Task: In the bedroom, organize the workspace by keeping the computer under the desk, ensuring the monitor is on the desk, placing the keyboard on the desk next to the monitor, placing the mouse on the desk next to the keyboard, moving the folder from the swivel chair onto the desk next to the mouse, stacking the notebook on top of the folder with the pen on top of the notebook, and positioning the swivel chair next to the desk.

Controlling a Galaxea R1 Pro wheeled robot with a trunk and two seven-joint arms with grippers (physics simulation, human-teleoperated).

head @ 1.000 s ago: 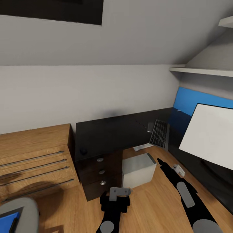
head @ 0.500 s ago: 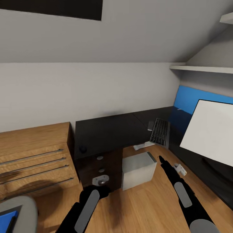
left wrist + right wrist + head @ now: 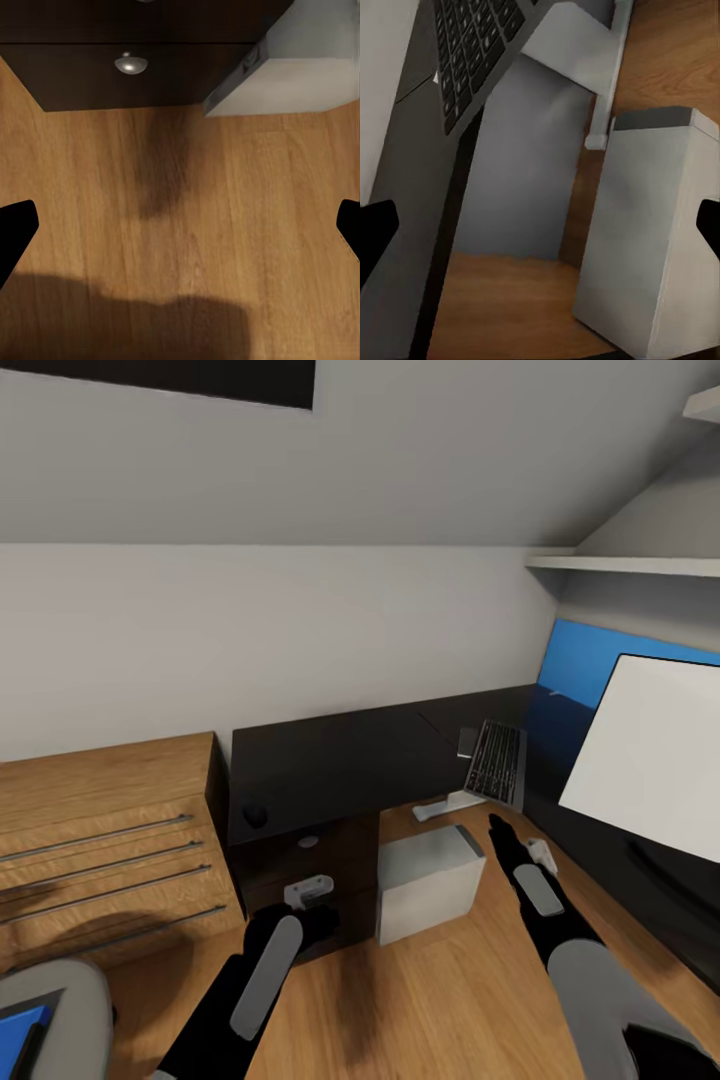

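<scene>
I have the right gripper (image 3: 497, 830), jaws spread and empty, nearer the slim dark-keyed keyboard (image 3: 495, 762) (long axis running away) just ahead.

Cut off and hidden parts around the desk

In the head view, the monitor (image 3: 650, 760) runs off the right edge, its stand mostly lost in shadow, and the swivel chair (image 3: 50, 1000) is clipped at the lower-left corner, with just a sliver of the blue folder (image 3: 18, 1032) on it. The dresser (image 3: 100, 830) is cut by the left edge. The left gripper (image 3: 308, 890) hides part of the desk's (image 3: 330, 770) lower drawers. A small dark lump on the desk, perhaps the mouse (image 3: 255, 816), is too small to tell. In the right wrist view, the keyboard (image 3: 472, 52) and computer (image 3: 649, 232) both leave the frame. Each wrist view shows just 2 dark fingertips (image 3: 15, 229) at its sides.
</scene>
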